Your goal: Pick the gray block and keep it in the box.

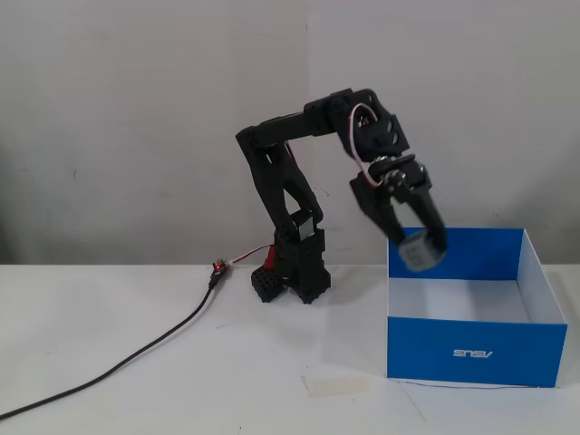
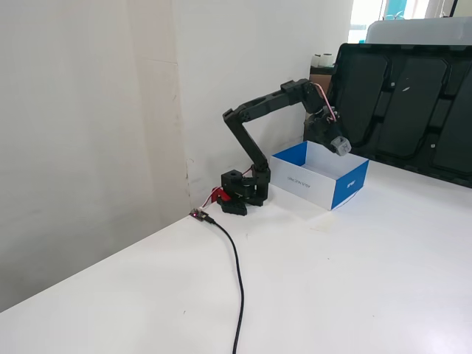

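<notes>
The gray block is a small dark-gray cube held between my black fingers, blurred in a fixed view. My gripper is shut on it and holds it in the air above the left rear part of the box. The box is large, square and open-topped, bright blue outside with a white logo, white inside with a blue end wall. In the other fixed view the gripper holds the block over the box, above its open top.
The arm's base stands left of the box by the wall. A black cable runs from the base toward the front left. A piece of tape lies on the table. Dark panels stand behind the box.
</notes>
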You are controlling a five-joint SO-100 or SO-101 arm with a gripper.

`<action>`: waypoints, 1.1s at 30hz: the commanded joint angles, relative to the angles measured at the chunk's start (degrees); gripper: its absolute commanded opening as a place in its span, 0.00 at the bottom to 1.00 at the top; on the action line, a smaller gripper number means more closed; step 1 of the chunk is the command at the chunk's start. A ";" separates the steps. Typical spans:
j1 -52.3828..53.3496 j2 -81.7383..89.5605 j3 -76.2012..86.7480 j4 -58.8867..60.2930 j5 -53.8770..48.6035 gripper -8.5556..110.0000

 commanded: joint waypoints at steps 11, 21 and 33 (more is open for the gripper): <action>-18.02 3.78 5.71 -3.08 8.53 0.18; -19.25 -1.93 5.10 -7.21 8.26 0.18; -19.42 -4.48 5.98 -9.58 7.73 0.27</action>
